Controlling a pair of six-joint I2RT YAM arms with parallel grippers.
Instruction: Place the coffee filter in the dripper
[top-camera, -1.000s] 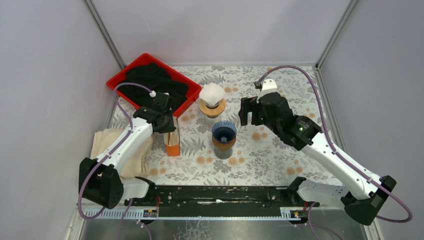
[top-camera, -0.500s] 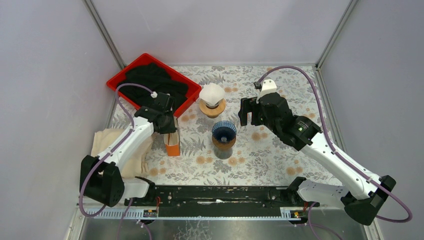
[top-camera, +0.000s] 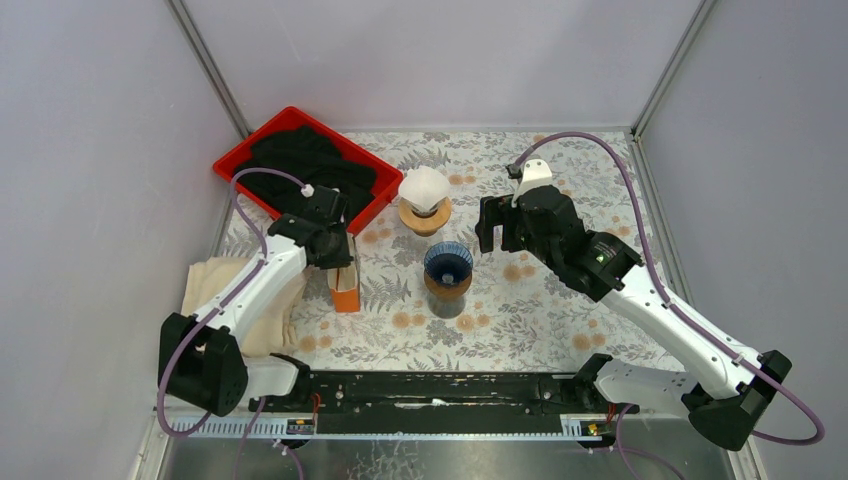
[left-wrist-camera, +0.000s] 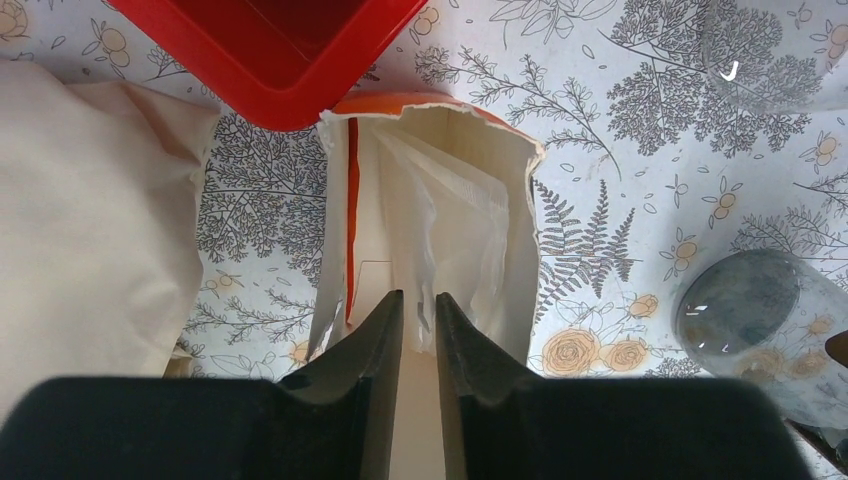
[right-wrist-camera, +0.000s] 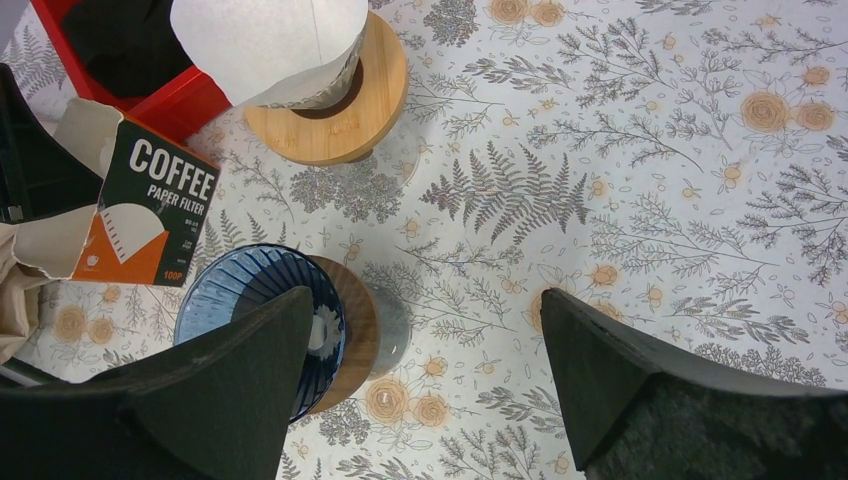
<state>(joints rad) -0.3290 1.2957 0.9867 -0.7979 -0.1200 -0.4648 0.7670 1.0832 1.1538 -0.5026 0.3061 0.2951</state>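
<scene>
There are two drippers on the flowery tabletop; the far dripper sits on a wooden ring and already has one white paper in it; the blue dripper stands nearer and has no paper in it; there is one orange filter box, torn open at the top, just beside the one red tray; there are two cloths, a black cloth in the tray and a cream cloth next to the box; the left claw is down in the box mouth, its two fingers nearly together and closing on the edge of one coffee filter among a few white ones; the right claw hangs wide open above the blue dripper and holds nothing.
</scene>
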